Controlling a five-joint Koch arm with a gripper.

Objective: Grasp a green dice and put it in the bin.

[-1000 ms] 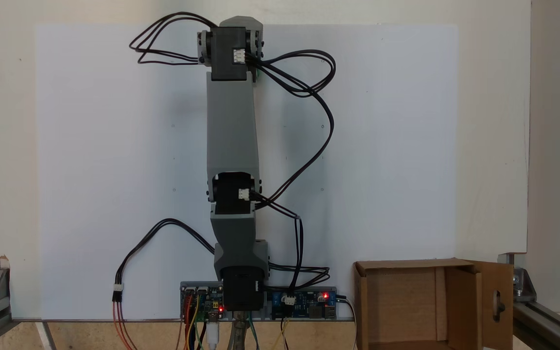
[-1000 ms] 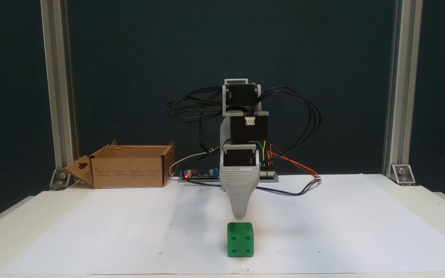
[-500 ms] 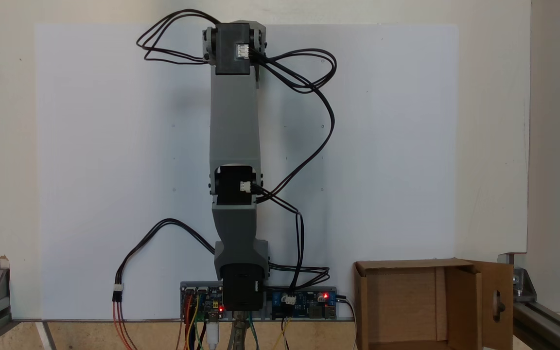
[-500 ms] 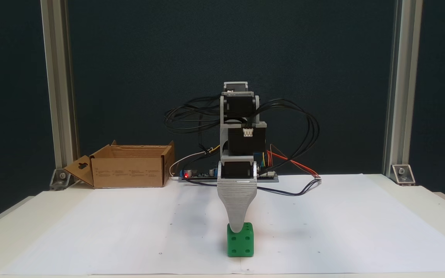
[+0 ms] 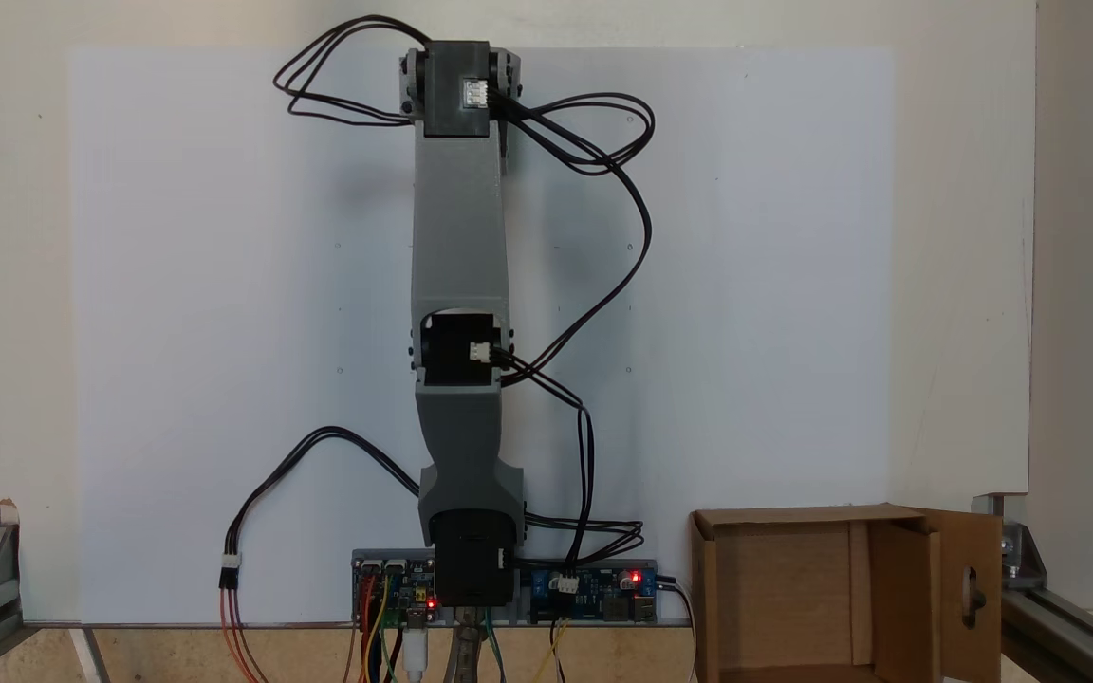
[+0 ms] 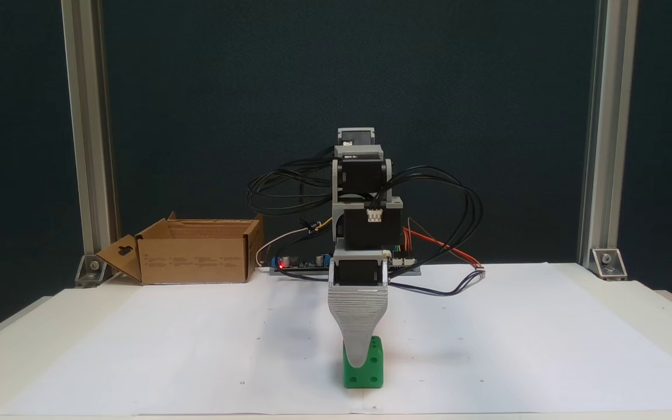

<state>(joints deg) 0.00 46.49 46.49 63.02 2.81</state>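
One jaw tip of the gripper (image 6: 359,363) is seen overlapping the green dice (image 6: 371,373), set well apart from the bin (image 6: 196,256); jaw spread cannot be told. From above, the bin (image 5: 798,517) is seen beside the arm's base.

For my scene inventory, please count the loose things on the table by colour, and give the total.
Green: 1, the green dice, partly behind the gripper.
Brown: 1, the bin, also seen from above.
Total: 2.
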